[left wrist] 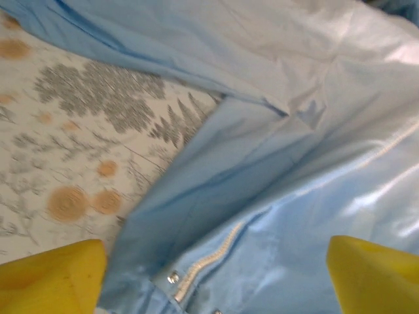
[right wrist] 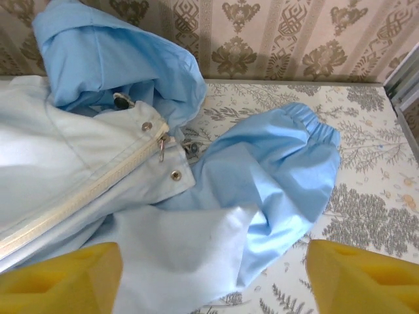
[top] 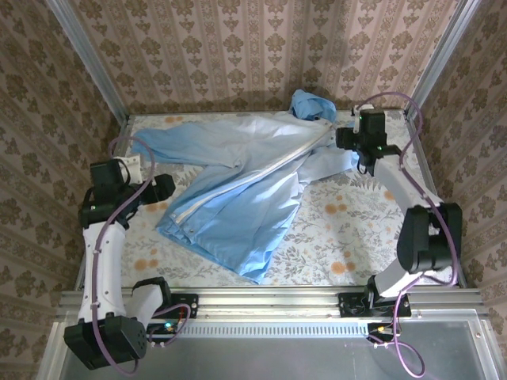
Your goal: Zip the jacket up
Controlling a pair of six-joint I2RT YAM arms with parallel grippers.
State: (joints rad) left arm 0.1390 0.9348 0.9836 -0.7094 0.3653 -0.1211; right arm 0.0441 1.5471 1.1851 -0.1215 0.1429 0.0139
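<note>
Honestly, with the light-blue thin-fabric hooded jacket (top: 238, 190) sprawled mid floral-print table (top: 341, 229) and both the left gripper (left wrist: 213, 288) (table's left side) and right gripper (right wrist: 213, 275) (far-right corner) spread wide, empty, right over loose cloth, a finger could snag and drag it.

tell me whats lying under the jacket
The jacket lies spread on the flower-printed table cover, which shows round most of its edges. A sleeve appears to run out from under the front panel. Anything else beneath the fabric is covered and cannot be seen.
</note>
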